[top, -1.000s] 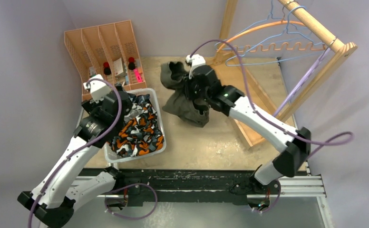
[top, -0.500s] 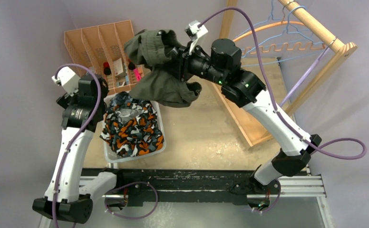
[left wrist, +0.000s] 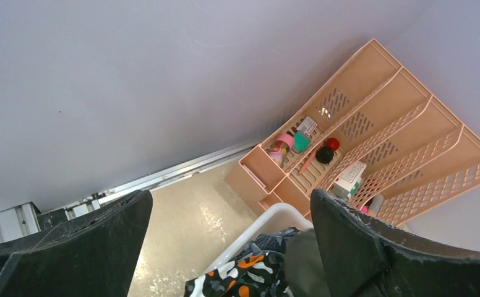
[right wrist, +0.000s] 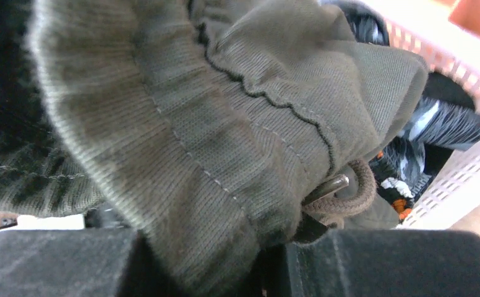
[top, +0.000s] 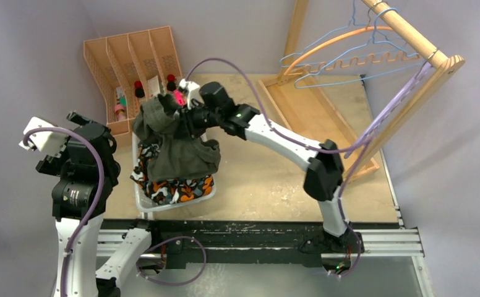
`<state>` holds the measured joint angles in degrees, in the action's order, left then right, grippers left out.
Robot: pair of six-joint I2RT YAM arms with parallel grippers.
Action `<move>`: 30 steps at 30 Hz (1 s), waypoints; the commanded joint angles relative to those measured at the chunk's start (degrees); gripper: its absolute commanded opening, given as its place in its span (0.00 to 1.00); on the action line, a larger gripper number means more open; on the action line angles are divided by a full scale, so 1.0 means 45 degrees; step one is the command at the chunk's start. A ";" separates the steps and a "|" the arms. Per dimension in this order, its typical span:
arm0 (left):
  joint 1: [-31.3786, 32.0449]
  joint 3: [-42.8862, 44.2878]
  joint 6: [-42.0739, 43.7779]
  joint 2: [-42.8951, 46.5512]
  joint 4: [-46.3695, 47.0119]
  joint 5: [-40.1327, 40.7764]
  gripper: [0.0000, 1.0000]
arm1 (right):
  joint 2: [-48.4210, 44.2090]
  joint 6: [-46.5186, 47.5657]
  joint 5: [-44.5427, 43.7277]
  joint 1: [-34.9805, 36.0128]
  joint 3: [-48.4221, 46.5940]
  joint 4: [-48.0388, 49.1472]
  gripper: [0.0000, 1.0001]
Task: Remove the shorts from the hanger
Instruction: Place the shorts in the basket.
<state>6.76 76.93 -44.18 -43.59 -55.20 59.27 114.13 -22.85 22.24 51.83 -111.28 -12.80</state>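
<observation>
The table (top: 274, 179) carries a wooden rack (top: 411, 31) at the far right, its hangers (top: 349, 62) bare. The right arm reaches across to the left side, over a white bin (top: 140, 201) that holds the orange camouflage shorts (top: 175, 185). The olive shorts (top: 179, 154) hang from the right claw (top: 185, 117), which is clamped on the bunched waistband. Their length drops straight down from it, and the lower part already rests on the bin's contents. Letting go here would likely drop them in. The left claw (left wrist: 230, 204) sits well off to the left, spread wide and holding nothing. The drawstring (right wrist: 349, 192) loops out beside the right fingers.
</observation>
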 commanded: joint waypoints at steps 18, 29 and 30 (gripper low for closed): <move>-0.0078 -0.2254 0.0468 -0.0822 0.1791 -0.5360 0.84 | 0.2700 0.0708 -0.1330 0.1305 0.0590 -0.1126 0.34; -0.0077 -0.2993 0.1114 -0.2186 0.3101 -0.8964 0.64 | 0.0227 0.0856 0.2402 0.1613 0.2556 0.1453 0.49; -0.0077 -0.3149 0.1023 -0.2346 0.3201 -0.9031 0.60 | 0.0086 0.0537 0.3408 0.1575 0.3054 0.2397 0.50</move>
<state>6.76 64.01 -41.34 -51.07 -45.32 26.17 118.39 -19.88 21.56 58.41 -101.30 -9.58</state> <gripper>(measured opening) 0.668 0.484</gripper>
